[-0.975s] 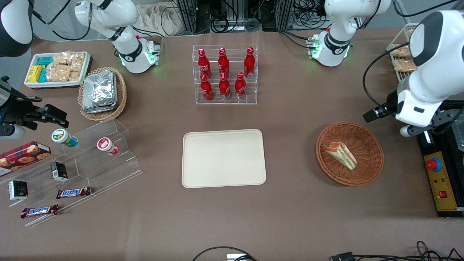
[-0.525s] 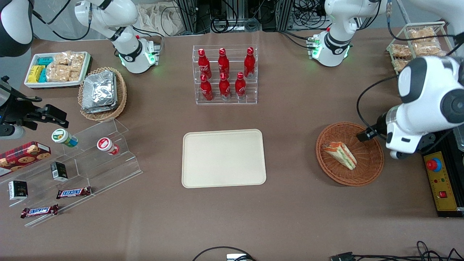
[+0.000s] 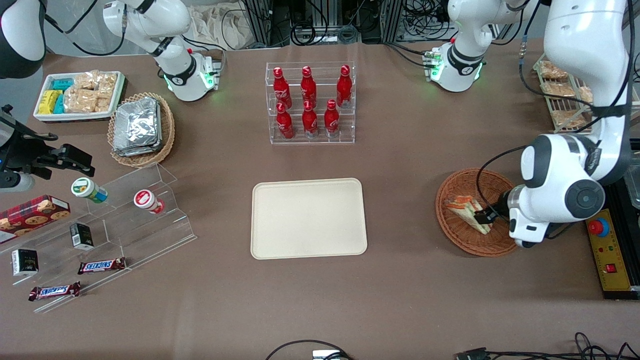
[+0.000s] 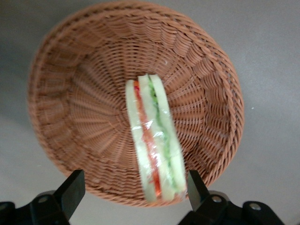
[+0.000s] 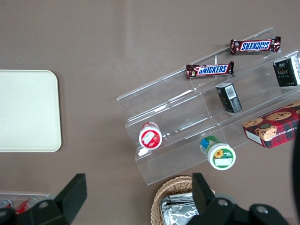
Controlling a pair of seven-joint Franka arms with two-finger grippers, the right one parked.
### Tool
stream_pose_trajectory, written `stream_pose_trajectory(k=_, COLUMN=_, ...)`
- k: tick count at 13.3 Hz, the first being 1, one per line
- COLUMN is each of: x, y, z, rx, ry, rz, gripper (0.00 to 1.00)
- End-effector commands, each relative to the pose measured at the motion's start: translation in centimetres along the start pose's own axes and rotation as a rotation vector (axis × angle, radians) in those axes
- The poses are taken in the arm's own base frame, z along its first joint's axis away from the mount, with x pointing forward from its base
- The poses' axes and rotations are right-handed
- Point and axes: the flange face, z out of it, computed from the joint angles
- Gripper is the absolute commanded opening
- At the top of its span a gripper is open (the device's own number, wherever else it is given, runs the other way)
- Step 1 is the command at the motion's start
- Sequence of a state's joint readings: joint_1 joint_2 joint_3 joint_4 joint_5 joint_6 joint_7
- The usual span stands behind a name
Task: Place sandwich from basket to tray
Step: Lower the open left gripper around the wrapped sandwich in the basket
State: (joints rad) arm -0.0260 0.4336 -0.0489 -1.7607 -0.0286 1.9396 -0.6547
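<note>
Front view: hand (image 3: 487, 216), fingers apart, hovers over sandwich (image 3: 467, 212) in basket (image 3: 452, 235), tray (image 3: 308, 218) well apart.

White rounded arm (image 3: 565, 190), black cables, black fingers (image 4: 71, 190).

We see even, diffuse overhead light across the brown table (image 3: 400, 165), bright without harshness. Shadows are soft and short: a faint one hugs the tray (image 3: 308, 218), another darkens the cloth beside the basket (image 3: 470, 240). Glare flashes off the foil packs (image 3: 136, 126) and the clear acrylic steps (image 3: 130, 220); small highlights sit on the red bottles (image 3: 309, 102). The front view is sharp with little bending at its edges. In the left wrist view the sandwich (image 4: 154, 145) and the basket weave smear with blur, and the gripper (image 4: 136, 194), its fingers spread wide above the basket, shows as dark, soft shapes. The right wrist view is crisp.
</note>
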Motion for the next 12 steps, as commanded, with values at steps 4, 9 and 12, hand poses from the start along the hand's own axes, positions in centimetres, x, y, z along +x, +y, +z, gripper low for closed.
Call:
stream_pose_trajectory(k=4, x=0.2, y=0.5, z=6.3, rx=-0.062, ry=-0.008, rz=-0.056, gripper=0.97)
stream_pose_trajectory(k=9, x=0.0, y=0.3, z=8.9, rx=-0.066, ry=0.0, rz=-0.063, gripper=0.52)
stream_pose_trajectory(k=12, x=-0.2, y=0.3, z=7.3, rx=-0.075, ry=0.013, rz=-0.049, gripper=0.02)
